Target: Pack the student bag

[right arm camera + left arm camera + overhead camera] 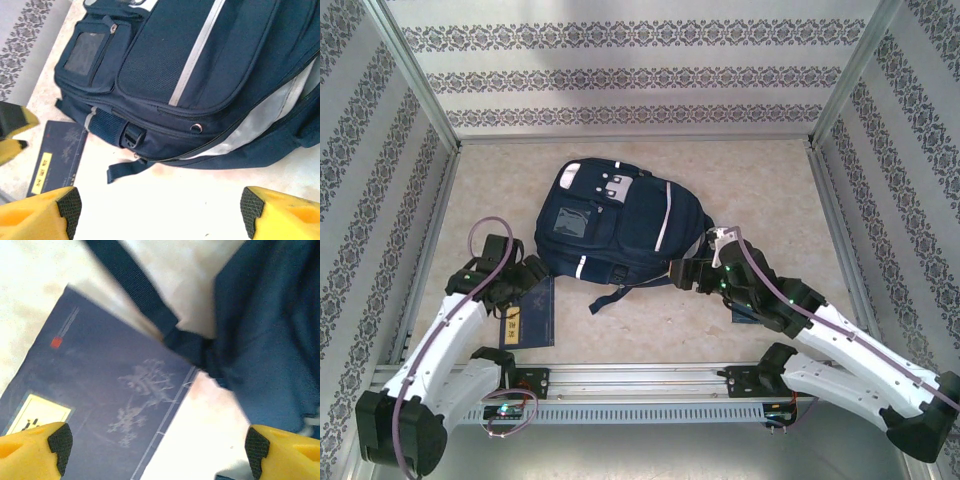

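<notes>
The student bag (610, 225) lies flat mid-table, navy with pale stripes, its front pockets facing up. In the right wrist view the student bag (200, 65) spans the top, a loose strap (125, 170) trailing from its near edge. A dark blue book (530, 312) with a yellow label lies flat on the table by the bag's near-left corner. My left gripper (532, 283) hovers over it, open; in the left wrist view the book (100, 410) lies under the wide-apart fingers (56, 442), held by neither. My right gripper (682, 272) is open at the bag's near-right edge, above bare table (160, 207).
Patterned walls and metal rails (620, 375) enclose the table on every side. The bag's shoulder strap (135, 290) runs across the table next to the book. The left gripper's yellow fingers (12, 130) show at the left edge of the right wrist view.
</notes>
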Available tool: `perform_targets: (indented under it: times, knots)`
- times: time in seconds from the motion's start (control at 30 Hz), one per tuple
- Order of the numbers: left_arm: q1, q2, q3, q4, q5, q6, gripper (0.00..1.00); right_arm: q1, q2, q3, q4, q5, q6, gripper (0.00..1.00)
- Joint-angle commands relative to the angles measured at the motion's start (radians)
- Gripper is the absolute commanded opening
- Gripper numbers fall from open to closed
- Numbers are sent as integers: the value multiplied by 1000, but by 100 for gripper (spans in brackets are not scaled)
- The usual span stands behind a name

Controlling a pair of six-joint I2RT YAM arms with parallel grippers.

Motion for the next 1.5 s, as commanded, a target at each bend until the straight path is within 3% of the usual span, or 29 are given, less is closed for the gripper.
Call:
perform_targets:
  times: [0.0, 0.5, 0.67, 0.83, 1.07, 1.37, 1.47]
  knots:
    - [14, 25, -66, 57, 34, -98, 91, 12, -18, -11, 47, -76, 12, 83]
    - [-2, 127, -247, 277, 236, -160, 92, 29, -14, -11, 47, -126, 28, 83]
    - [-78, 110, -268, 323, 304, -202, 92, 33, 46, 3, 53, -154, 15, 83]
    - [-212, 18, -285, 346, 285, -303, 93, 50, 120, -1, 96, -168, 18, 83]
    - [-356, 47, -277, 431, 280, -363, 93, 85, 215, 30, 121, -165, 5, 83]
    - [-479, 227, -185, 523, 287, -263, 91, 101, 352, 49, 165, -246, -8, 80]
    - [-519, 304, -122, 526, 310, -152, 90, 102, 374, 41, 167, -221, 14, 78]
